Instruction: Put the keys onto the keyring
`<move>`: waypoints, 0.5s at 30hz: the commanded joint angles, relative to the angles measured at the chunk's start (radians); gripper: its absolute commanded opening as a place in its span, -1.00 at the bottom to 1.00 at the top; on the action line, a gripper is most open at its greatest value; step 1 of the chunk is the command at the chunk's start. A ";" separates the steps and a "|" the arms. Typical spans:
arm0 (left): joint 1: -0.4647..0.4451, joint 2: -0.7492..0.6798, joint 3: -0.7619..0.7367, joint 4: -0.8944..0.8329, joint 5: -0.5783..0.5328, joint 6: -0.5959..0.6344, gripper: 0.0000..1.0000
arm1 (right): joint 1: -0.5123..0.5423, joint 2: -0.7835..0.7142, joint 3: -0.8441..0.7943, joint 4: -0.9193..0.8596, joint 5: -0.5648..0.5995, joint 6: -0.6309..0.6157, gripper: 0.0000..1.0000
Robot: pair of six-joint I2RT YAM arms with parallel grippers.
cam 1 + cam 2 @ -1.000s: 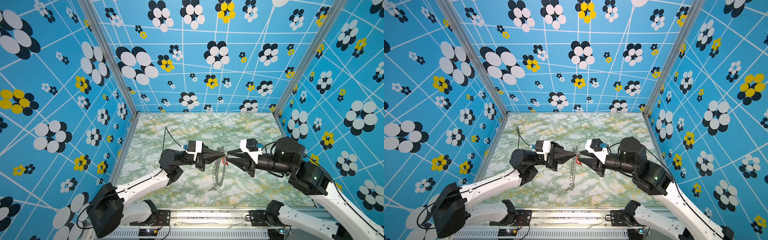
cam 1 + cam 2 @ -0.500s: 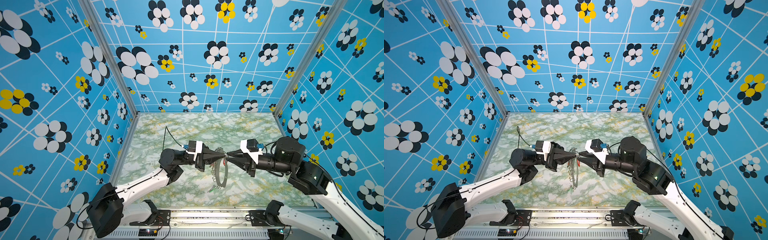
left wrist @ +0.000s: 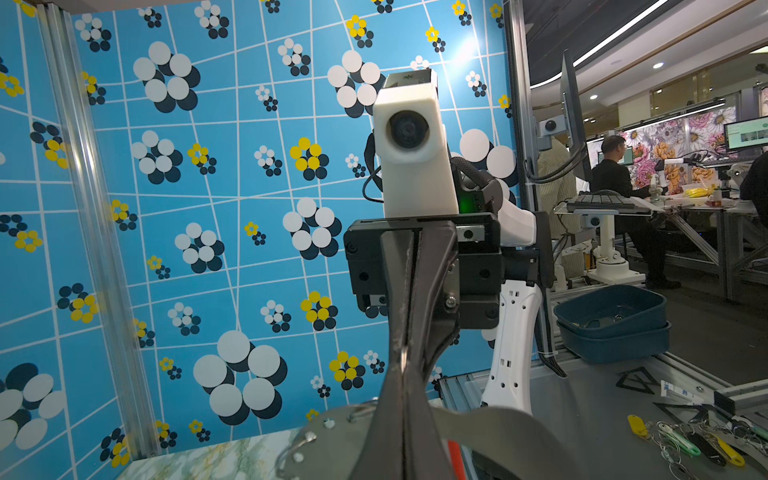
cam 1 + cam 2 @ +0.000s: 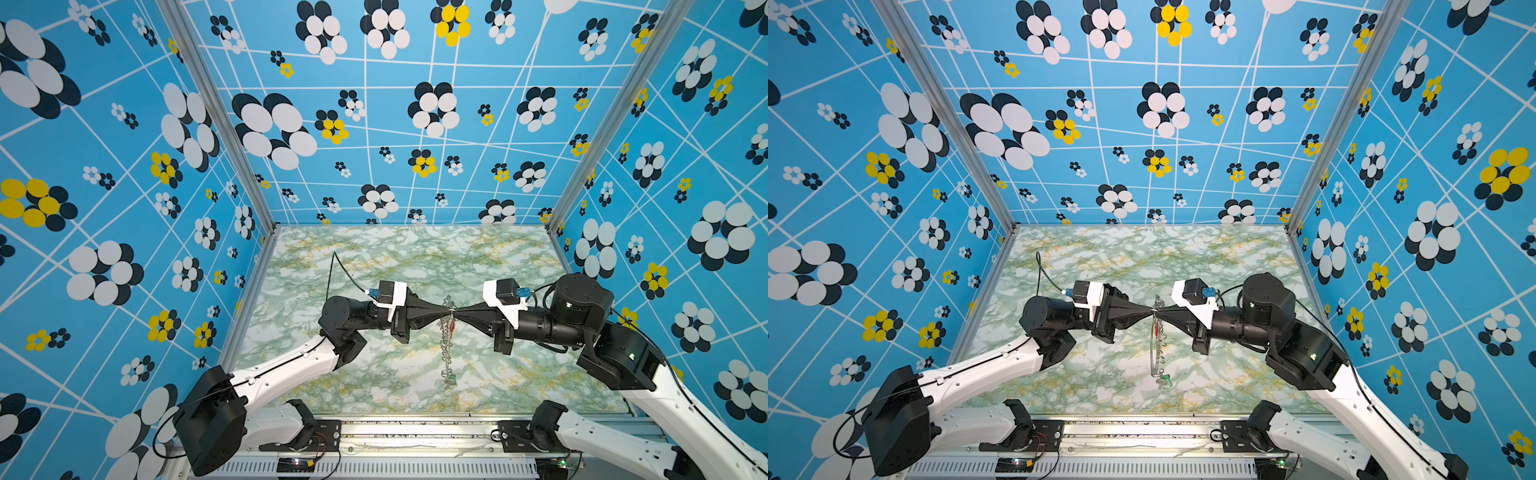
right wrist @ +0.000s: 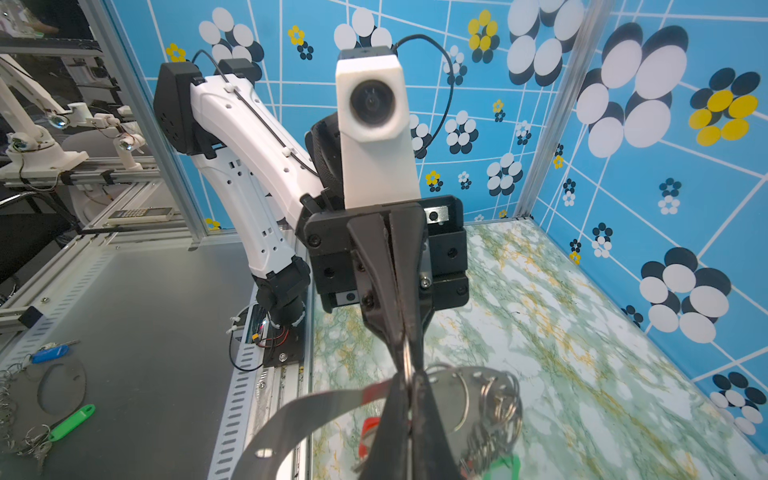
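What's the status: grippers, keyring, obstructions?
Both shut: left gripper, right gripper, tip to tip on keyring. Held up edge-on; red tag, green tag hanging by it. No obstruction seen.

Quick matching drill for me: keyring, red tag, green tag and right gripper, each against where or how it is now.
Things
1. keyring
2. red tag
3. green tag
4. right gripper

Places or states
A. shut, tip to tip with the left gripper
B. at the keyring's end farthest from both grippers
C. edge-on in both top views, between the two arms
D. close beside where the grippers meet

Pairs: 1-C, 2-D, 3-B, 4-A
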 commanded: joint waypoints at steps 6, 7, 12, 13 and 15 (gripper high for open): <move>-0.007 -0.018 0.046 -0.078 0.013 0.033 -1.00 | -0.004 0.024 0.079 -0.098 0.031 -0.027 -1.00; -0.008 -0.032 0.046 -0.126 0.008 0.050 -0.89 | -0.003 0.035 0.099 -0.136 0.046 -0.040 -1.00; -0.007 -0.117 0.066 -0.440 -0.028 0.178 -0.21 | -0.002 0.086 0.172 -0.283 0.101 -0.083 -1.00; -0.008 -0.137 0.076 -0.518 -0.045 0.214 -0.16 | -0.003 0.092 0.181 -0.300 0.111 -0.089 -1.00; -0.011 -0.165 0.103 -0.666 -0.074 0.277 -0.03 | -0.003 0.104 0.193 -0.329 0.126 -0.099 -1.00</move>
